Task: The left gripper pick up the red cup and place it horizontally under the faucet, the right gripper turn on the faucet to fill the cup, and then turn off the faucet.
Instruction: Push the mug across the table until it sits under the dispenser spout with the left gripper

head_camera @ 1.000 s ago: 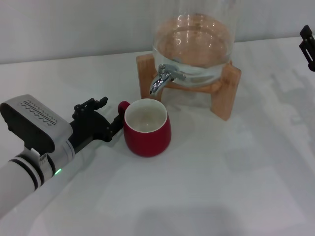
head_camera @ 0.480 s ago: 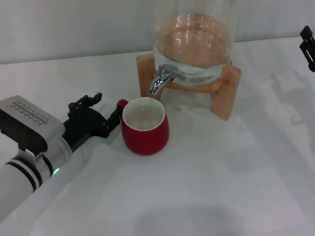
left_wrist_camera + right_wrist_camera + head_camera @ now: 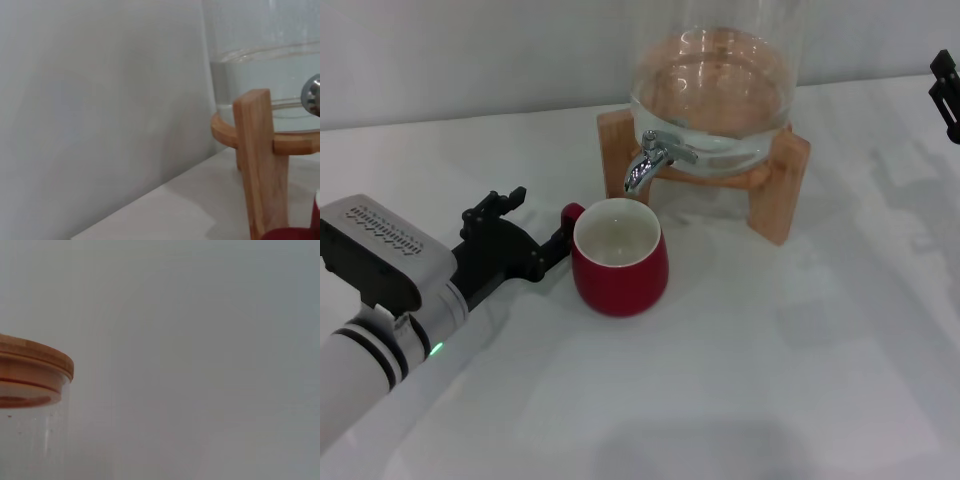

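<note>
Holding the red cup by its handle, the left gripper (image 3: 552, 245) sits at the cup's left side on the white table (image 3: 770, 380); one finger reaches the handle's near side and the other finger shows on its far-left side, so the jaws seem closed on the loop (the contact itself is partly hidden by the handle). The cup stands upright, mouth up and white inside empty, just near-left of the faucet (image 3: 650, 160); the spout tip hangs over the far rim of the cup, not over its middle. The faucet is fitted to a glass jar (image 3: 715, 90) part-filled with water, resting on a wooden stand (image 3: 780, 190); no water is running. The right gripper (image 3: 945, 95) waits at the far right edge, well apart from the faucet; only a bit of it shows, so I cannot tell whether it is open or closed.

The step in hand looks like the placing of the cup under the spout; it seems nearly done. The next move probably calls for a small nudge farther back so the stream lands inside the rim, then the left gripper steadying or letting go; after that the right gripper must cross over to the lever.
</note>
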You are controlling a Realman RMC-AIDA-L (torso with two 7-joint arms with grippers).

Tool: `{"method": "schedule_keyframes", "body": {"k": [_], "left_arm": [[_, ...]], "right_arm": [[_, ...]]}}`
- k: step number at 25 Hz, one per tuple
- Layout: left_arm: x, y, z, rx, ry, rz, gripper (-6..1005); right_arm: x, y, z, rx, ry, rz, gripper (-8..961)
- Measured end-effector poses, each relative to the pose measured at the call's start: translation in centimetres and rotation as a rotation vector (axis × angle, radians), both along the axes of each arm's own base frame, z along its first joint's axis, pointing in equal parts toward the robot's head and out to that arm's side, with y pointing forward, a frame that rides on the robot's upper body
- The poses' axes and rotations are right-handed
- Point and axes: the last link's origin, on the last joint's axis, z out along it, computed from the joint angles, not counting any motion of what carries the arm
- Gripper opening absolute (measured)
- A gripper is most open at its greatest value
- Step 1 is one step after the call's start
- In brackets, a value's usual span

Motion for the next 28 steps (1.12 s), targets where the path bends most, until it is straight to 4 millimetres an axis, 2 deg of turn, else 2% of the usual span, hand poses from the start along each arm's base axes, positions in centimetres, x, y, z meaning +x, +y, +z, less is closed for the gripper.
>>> {"method": "schedule_keyframes", "body": {"k": [28], "left_arm": [[0.46,-0.01,-0.43,-0.028,0.04,-0.048,752]], "right_arm": [[-0.11,-0.23,-0.02,0.003,0.0,0.011,658]]}}
